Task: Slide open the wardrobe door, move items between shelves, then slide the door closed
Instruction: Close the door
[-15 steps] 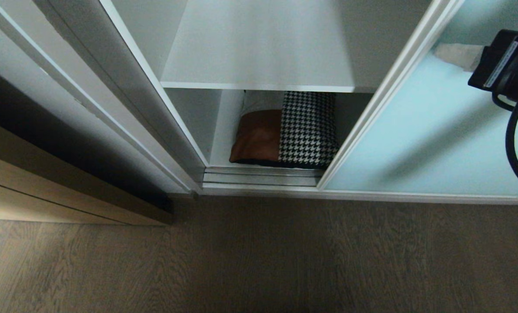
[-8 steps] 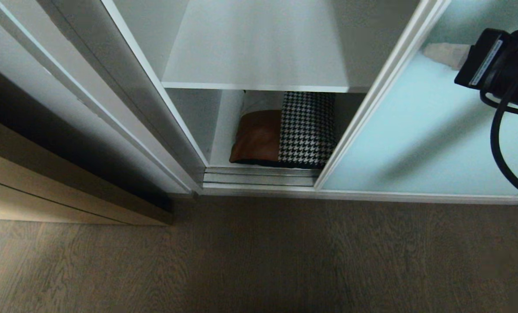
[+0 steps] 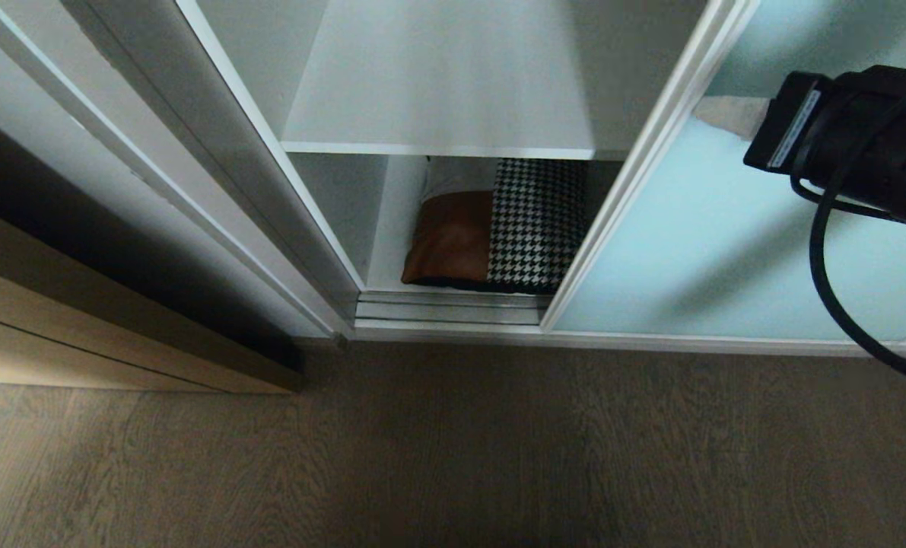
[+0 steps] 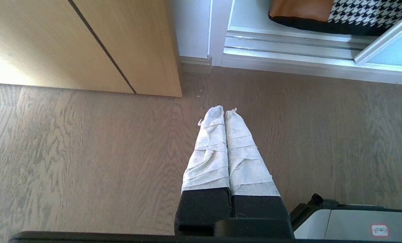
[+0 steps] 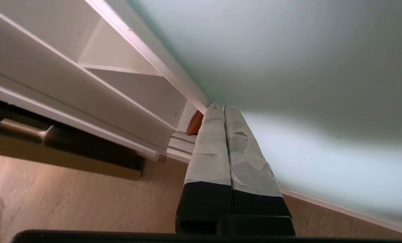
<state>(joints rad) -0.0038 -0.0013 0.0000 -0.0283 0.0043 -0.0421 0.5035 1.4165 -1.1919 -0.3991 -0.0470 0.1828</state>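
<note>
The sliding wardrobe door (image 3: 726, 251) is a pale aqua frosted panel that covers the right part of the opening. Its silvery edge (image 3: 635, 160) crosses the right end of the cushion (image 3: 498, 236). That cushion, houndstooth and tan leather, lies on the lowest shelf (image 3: 392, 251) under an empty white shelf (image 3: 437, 91). My right gripper (image 3: 723, 114) is shut with its taped fingertips against the glass near the door's edge. In the right wrist view the right gripper (image 5: 220, 107) points at the door (image 5: 288, 67), beside a sliver of cushion (image 5: 195, 123). My left gripper (image 4: 224, 111) hangs shut over the floor, holding nothing.
A light-brown wooden door (image 3: 80, 335) stands ajar at the left of the wardrobe. The metal floor track (image 3: 453, 308) runs along the wardrobe's foot. Grey wood floor (image 3: 453, 457) lies in front. Part of my white base (image 4: 356, 226) shows beside the left gripper.
The aqua door has slid to the left and covers more of the cushion and shelf. My right arm has moved left with it. The left arm has stayed still.
</note>
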